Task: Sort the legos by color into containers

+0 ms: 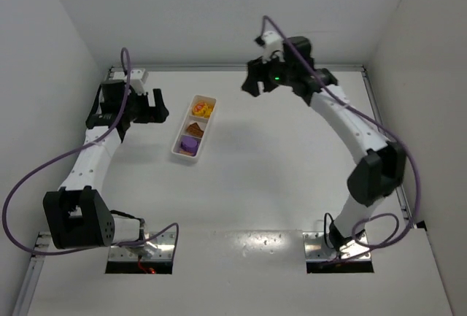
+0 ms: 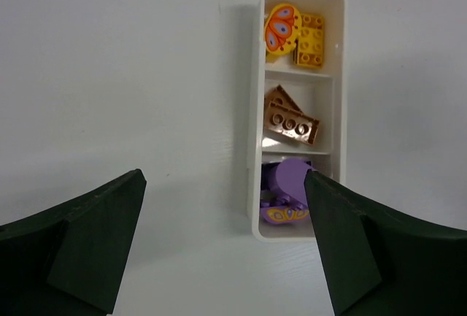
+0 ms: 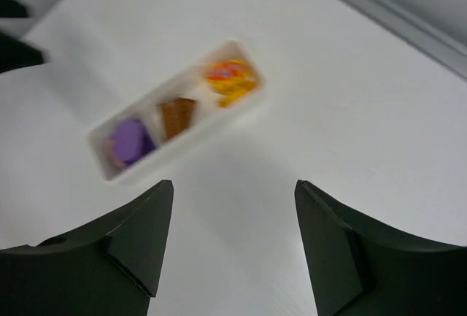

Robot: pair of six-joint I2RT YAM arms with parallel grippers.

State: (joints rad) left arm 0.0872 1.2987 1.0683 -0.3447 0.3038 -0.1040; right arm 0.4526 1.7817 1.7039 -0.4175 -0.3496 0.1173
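Legos (image 2: pixel 292 122) sit colour-sorted in tray (image 2: pixel 255 97) on table (image 1: pixel 255 185): yellow far, brown middle, purple near. Left tool (image 2: pixel 222 177) and right tool (image 3: pixel 233 185) both gape, empty. Risk: left tool, close by, could nudge the light tray and spill blocks.

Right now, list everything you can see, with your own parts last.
tray: one, white, three compartments in a row, on the table nearer the left arm
yellow legos: two, a block and a round piece with an orange pattern, far compartment
brown legos: two, middle compartment
purple legos: at least two, one with a yellow pattern, near compartment, partly hidden in the left wrist view
table: one, white, under everything
cables: two, purple, one along each arm
left gripper: one, dark fingers, open, holding nothing, beside the tray
right gripper: one, dark fingers, open, holding nothing, raised near the middle, away from the tray
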